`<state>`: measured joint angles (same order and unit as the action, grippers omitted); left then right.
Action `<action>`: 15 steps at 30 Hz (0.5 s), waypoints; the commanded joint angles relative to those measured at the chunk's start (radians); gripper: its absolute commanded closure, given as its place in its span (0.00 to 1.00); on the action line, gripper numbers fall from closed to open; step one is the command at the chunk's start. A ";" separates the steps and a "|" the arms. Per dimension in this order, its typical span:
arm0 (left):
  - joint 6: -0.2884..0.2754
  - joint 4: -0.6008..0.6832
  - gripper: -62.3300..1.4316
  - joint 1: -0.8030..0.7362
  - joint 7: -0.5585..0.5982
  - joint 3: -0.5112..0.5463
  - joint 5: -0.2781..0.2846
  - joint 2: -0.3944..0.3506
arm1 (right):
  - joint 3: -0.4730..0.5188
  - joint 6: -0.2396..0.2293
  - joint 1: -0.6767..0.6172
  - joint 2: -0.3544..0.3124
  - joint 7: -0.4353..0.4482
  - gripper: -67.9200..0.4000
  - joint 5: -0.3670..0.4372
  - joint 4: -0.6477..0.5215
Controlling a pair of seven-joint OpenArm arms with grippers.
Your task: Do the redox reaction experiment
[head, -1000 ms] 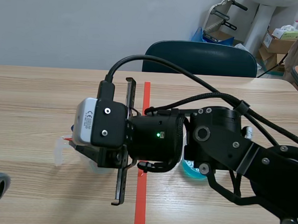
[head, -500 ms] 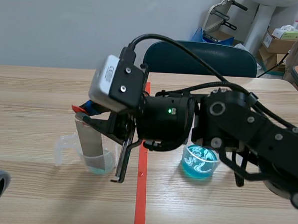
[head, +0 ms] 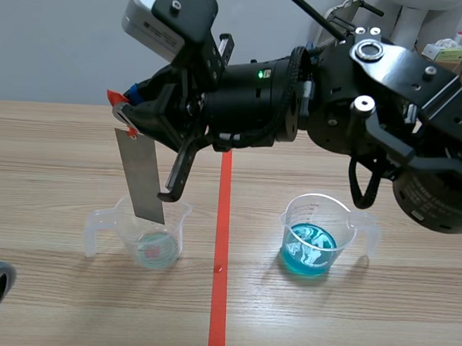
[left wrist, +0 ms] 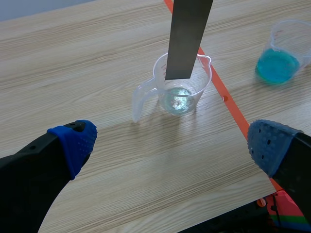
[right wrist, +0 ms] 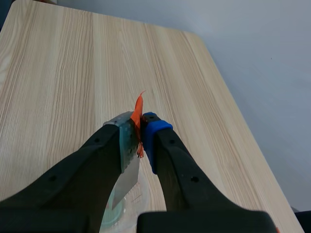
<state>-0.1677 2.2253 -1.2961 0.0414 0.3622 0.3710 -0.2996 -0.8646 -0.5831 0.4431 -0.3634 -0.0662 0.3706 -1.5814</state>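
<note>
Listing big to small. Wooden table [head: 62, 149], with an orange-red tape line [head: 219, 296] running near to far down the middle. Right arm [head: 390, 96] comes in raised from the right and reaches across the line into the left half. Right gripper [head: 129, 112] is clamped on an orange-red tie at the top end of a grey metal strip [head: 140, 176], pads nearly together with only the tie between them (right wrist view also shows the tie's end sticking out at the grip).

Strip hangs with its long axis near vertical, slightly tilted, lower end over the mouth of the clear beaker [head: 178, 224] left of the line. In the left wrist view that end sits above the pale liquid, not in it; can't tell if it's below the rim. Blue-liquid beaker [head: 313, 239] stands right of the line, well apart from the clear one. Left gripper [left wrist: 172, 143] is wide open and empty, raised at the near left, on the near side of the clear beaker.

Key relation, my read: the blue beaker lies to the strip's right, so getting there is sideways travel with the lower end above both rims, then straight down. Risk is clipping a rim and tipping a beaker
</note>
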 commanded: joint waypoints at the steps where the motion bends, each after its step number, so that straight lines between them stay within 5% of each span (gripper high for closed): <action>1: -0.003 0.015 0.00 0.003 0.014 -0.002 0.002 0.003 | 0.014 0.007 0.031 -0.008 -0.023 0.98 0.040 -0.043; 8: -0.003 0.015 0.00 0.003 0.014 -0.002 0.002 0.003 | 0.021 0.022 0.058 -0.008 -0.224 0.98 0.128 -0.157; 15: -0.003 0.015 0.00 0.003 0.014 -0.002 0.002 0.003 | 0.070 0.063 0.059 -0.008 -0.311 0.98 0.158 -0.260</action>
<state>-0.1677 2.2253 -1.2961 0.0410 0.3622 0.3676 -0.2996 -0.8040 -0.5278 0.4789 -0.3634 -0.3923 0.5217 -1.8286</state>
